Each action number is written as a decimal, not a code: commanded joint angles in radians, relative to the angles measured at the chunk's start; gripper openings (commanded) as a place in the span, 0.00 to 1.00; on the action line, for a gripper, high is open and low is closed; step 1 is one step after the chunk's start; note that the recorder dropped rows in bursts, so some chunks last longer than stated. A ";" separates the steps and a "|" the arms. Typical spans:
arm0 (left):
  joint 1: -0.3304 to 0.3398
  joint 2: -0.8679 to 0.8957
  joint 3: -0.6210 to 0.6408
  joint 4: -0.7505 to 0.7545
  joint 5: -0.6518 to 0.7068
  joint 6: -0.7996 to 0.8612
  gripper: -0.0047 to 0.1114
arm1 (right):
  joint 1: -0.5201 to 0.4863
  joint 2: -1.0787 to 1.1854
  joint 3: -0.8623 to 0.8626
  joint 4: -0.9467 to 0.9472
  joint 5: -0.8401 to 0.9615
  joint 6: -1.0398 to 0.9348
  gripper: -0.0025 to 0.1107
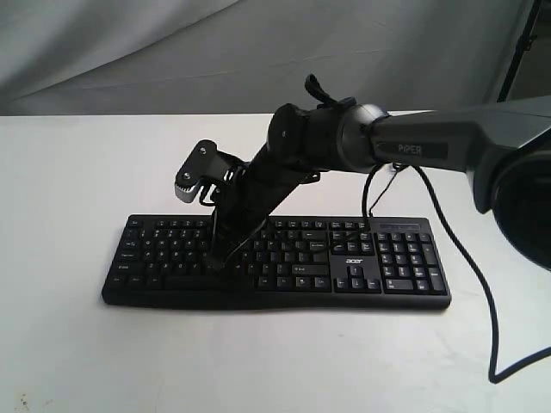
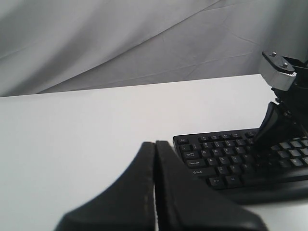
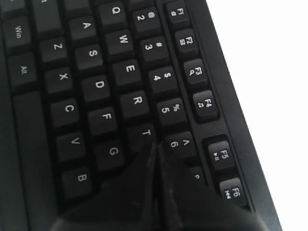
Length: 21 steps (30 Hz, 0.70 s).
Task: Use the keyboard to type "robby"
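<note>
**Right hand (image 1: 213, 262) pointing down at the keyboard (image 1: 379, 267), fingers pressed together.**

The keyboard is lying flat on the white bench (image 1: 77, 189), with its number pad toward the right of the exterior view and its thin black cable (image 1: 482, 284) trailing across the bench. The right arm is slanting in from the right. Its closed hand is aiming its tips at the letter rows, just beside the T key (image 3: 146, 132); I cannot tell whether a key is being pressed. The left hand (image 2: 155, 144) is hovering over the bench apart from the keyboard's Esc end, also closed and gripping nothing.
</note>
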<state>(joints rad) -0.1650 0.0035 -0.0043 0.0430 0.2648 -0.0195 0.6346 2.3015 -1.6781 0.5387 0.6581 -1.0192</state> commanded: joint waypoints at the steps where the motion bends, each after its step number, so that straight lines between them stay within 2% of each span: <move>1: -0.006 -0.003 0.004 0.005 -0.005 -0.003 0.04 | -0.006 0.000 -0.005 -0.008 -0.001 -0.008 0.02; 7: -0.006 -0.003 0.004 0.005 -0.005 -0.003 0.04 | -0.006 0.003 -0.007 -0.006 -0.001 -0.011 0.02; 21: -0.006 -0.003 0.004 0.005 -0.005 -0.003 0.04 | -0.006 -0.142 0.017 -0.017 0.042 -0.003 0.02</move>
<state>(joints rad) -0.1650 0.0035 -0.0043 0.0430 0.2648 -0.0195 0.6346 2.1958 -1.6781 0.5321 0.6854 -1.0212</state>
